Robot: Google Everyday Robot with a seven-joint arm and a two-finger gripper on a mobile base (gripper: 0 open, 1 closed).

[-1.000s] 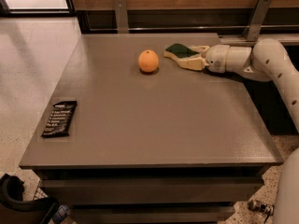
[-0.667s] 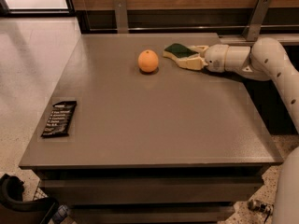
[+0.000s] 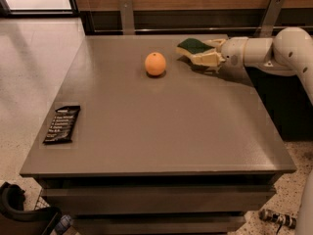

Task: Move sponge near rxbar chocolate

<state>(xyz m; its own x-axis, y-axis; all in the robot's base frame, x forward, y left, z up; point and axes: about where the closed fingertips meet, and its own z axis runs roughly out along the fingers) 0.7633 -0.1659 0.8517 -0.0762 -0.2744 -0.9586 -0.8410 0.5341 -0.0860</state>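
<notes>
In the camera view, the gripper [image 3: 201,54] hovered over the desk's [image 3: 171,126] far right, fingers clamped on the sponge [image 3: 194,45]. The rxbar chocolate [image 3: 62,124] lay well apart, front left. A low sweep across could knock the orange [image 3: 155,63].

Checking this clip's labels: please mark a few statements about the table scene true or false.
1. The gripper grips the sponge near the table's far edge. True.
2. The orange touches the snack bar. False: they lie well apart.
3. The snack bar lies by the table's left edge as pictured. True.
4. The sponge rests beside the snack bar. False: it is across the table, nearer the orange.
</notes>
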